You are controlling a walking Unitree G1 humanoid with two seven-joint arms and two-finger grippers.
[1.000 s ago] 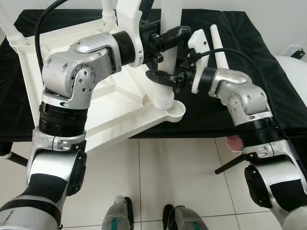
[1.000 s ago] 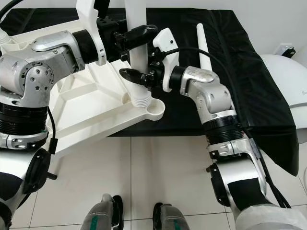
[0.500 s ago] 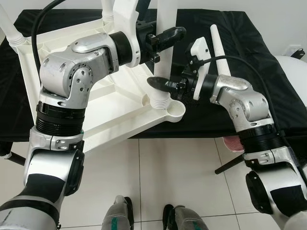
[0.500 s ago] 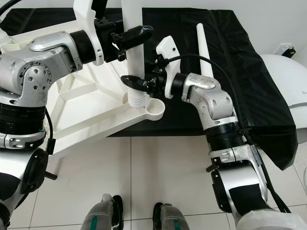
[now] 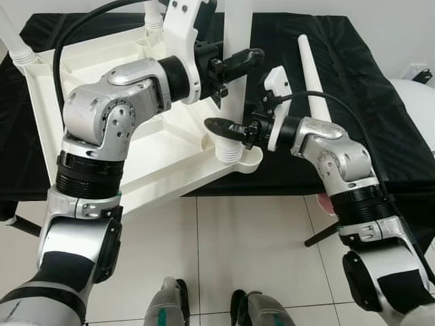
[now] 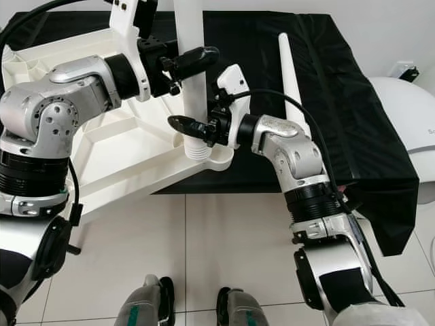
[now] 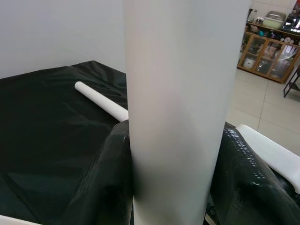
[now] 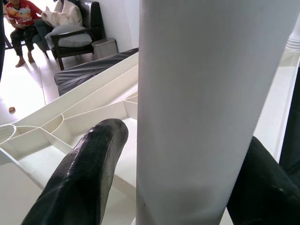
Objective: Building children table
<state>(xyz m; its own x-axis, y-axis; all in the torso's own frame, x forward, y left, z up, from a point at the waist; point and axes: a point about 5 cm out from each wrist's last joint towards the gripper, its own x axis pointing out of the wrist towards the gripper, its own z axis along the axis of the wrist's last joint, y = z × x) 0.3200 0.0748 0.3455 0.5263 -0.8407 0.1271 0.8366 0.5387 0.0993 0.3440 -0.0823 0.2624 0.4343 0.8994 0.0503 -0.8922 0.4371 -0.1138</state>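
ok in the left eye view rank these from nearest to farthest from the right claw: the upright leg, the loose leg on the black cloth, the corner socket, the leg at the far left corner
1. upright leg, between the right claw's fingers.
2. corner socket, just below the claw, at the tabletop's near corner.
3. loose leg, lying on the black cloth, to the robot's right.
4. far left leg, at the tabletop's opposite corner, to the robot's left.

The upturned tabletop (image 5: 136,146) lies on the cloth-covered table (image 5: 353,75), a loose leg (image 5: 311,78) to its right.
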